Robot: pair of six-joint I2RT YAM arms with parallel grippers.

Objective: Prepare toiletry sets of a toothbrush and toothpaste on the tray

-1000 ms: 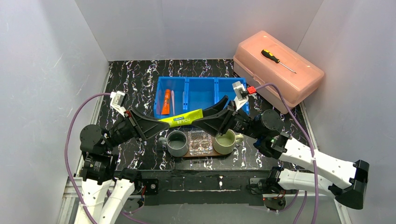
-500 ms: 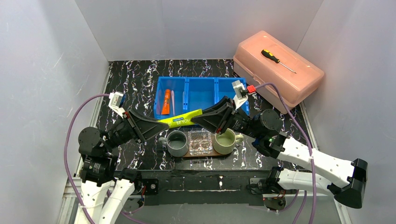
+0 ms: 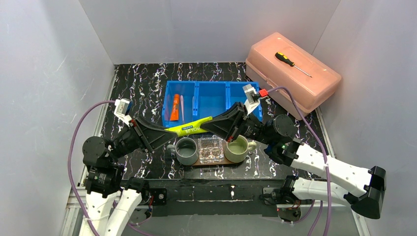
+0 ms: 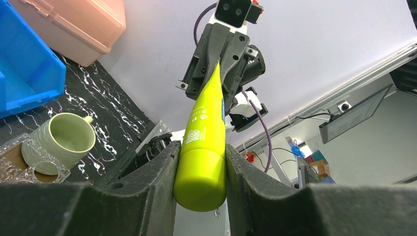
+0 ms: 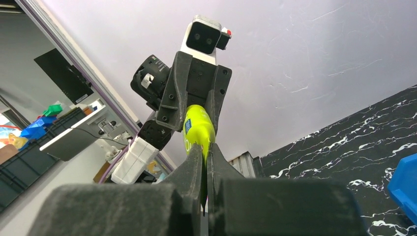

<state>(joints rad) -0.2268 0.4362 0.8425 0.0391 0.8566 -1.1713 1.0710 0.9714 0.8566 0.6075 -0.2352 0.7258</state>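
A green tube [image 3: 189,128] hangs in the air above the grey mug [image 3: 187,150], stretched between both arms. My left gripper [image 3: 169,132] is shut on its cap end [image 4: 204,147]. My right gripper [image 3: 209,123] is shut on its flat crimped end [image 5: 198,129], fingers pressed close together. The pale green mug [image 3: 237,148] and the grey mug stand on the brown tray [image 3: 211,162]. An orange tube [image 3: 175,107] and a thin pale pinkish stick lie in the blue bin [image 3: 212,85].
A small clear plastic holder [image 3: 210,149] sits on the tray between the mugs. A pink lidded box [image 3: 305,83] with a screwdriver [image 3: 292,63] on top stands at the back right. White walls close in three sides.
My right gripper has closed on the flat end of the green tube. The left gripper keeps its hold and has shifted slightly toward the near left.
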